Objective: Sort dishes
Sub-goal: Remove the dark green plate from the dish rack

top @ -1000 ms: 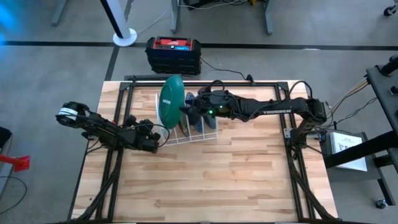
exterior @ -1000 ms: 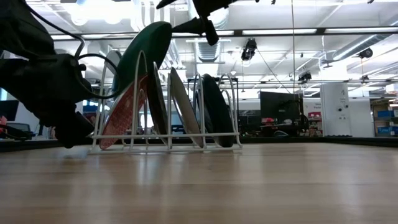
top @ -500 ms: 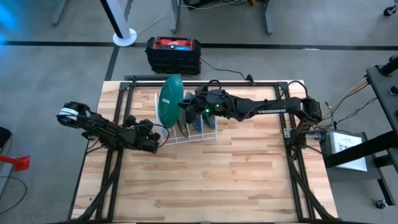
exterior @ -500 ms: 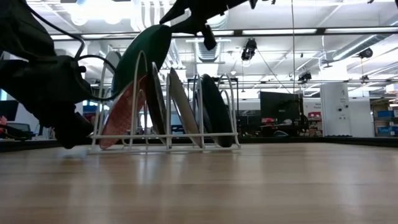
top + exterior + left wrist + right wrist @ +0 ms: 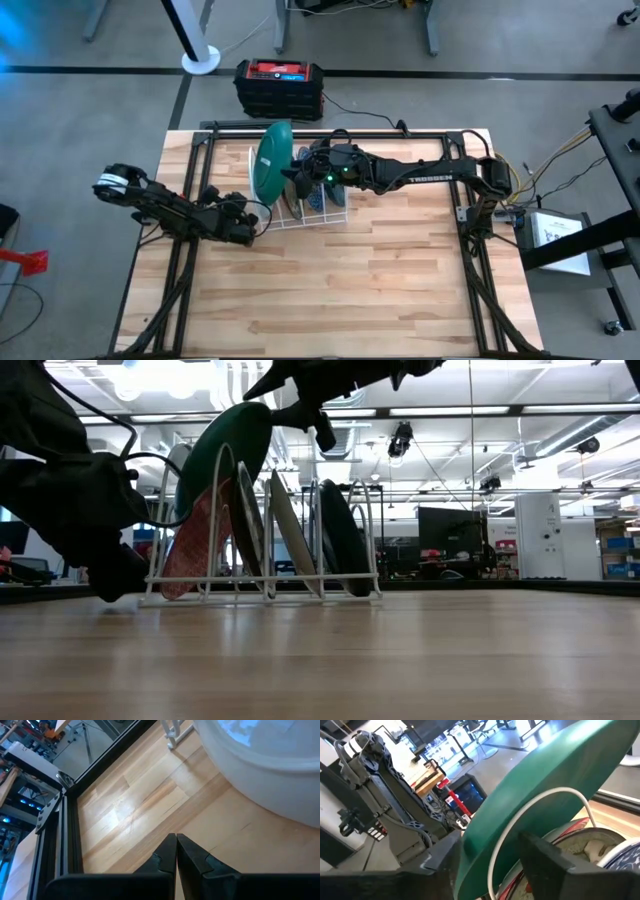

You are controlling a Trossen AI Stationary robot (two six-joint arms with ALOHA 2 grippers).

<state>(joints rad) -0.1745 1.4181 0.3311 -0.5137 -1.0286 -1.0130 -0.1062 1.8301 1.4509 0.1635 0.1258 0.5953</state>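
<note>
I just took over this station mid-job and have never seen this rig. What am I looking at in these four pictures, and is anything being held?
Two dark robot arms work at a wooden table. The high view looks straight down, the low view looks level across the tabletop, and each wrist view looks past that arm's own fingers.

A white wire rack stands on the table with several plates on edge in it. The green plate leans out at its left end, above a red-patterned plate.

The right gripper reaches across over the rack, its open fingers straddling the green plate's rim; it is not clearly clamped. The left gripper is shut and empty, low over the table beside the rack.
</note>
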